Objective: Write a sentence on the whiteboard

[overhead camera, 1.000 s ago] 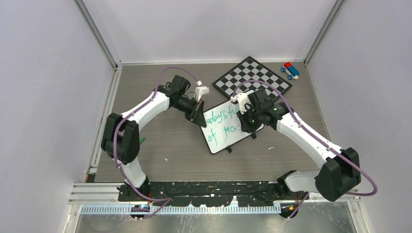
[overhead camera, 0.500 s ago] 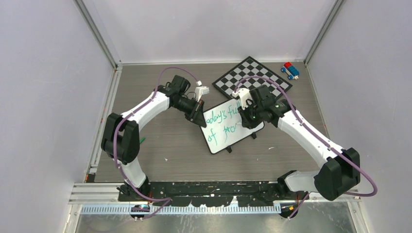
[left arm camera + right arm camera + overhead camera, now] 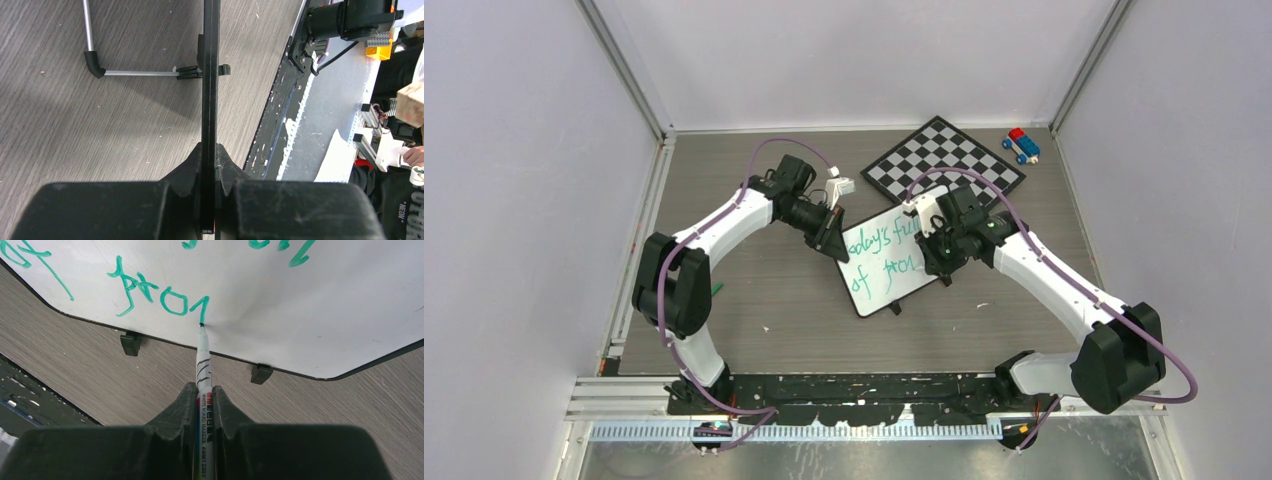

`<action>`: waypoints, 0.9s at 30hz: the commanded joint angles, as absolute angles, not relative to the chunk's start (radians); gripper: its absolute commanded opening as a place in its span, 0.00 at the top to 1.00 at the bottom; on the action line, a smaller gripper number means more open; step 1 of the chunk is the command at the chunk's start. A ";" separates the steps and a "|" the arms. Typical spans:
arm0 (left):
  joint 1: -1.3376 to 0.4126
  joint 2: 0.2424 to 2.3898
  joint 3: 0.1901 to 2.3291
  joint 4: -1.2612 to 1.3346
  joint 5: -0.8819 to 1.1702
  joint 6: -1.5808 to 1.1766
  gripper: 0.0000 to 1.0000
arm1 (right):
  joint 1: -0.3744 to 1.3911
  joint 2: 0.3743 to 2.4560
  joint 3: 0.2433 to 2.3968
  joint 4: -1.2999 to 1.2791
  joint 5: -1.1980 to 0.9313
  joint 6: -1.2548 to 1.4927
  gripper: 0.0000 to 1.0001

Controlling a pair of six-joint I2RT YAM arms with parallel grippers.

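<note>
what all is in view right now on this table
whiteboard: one, white with a thin dark edge, middle of the table
writing: two lines, green, on the whiteboard, second line not finished
marker: one, white barrel, tip touching the whiteboard at the end of the second line
chessboard: one, black and white, far side, just behind the whiteboard
toy: one, blue, red and white, far right corner
table: one, grey wood grain
left fingers: one pair, black, shut on the whiteboard's edge
right fingers: one pair, black, shut on the marker
</note>
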State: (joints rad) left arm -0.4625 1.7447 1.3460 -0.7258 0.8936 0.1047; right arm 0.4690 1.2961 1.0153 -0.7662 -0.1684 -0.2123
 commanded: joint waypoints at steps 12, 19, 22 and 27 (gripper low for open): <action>-0.462 1.743 1.348 -0.726 0.843 0.116 1.00 | 0.460 1.318 1.143 -0.707 -0.127 -0.227 1.00; -0.462 1.748 1.350 -0.725 0.844 0.117 1.00 | 0.449 1.305 1.115 -0.712 -0.119 -0.238 1.00; -0.462 1.750 1.352 -0.725 0.844 0.116 1.00 | 0.445 1.301 1.102 -0.712 -0.118 -0.242 1.00; -0.462 1.752 1.355 -0.725 0.844 0.115 1.00 | 0.444 1.300 1.085 -0.718 -0.134 -0.242 1.00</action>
State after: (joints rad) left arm -0.4625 1.7447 1.3460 -0.7261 0.8936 0.1043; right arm 0.4522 1.3113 1.1004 -0.7719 -0.1539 -0.2276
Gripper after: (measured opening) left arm 0.073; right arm 0.176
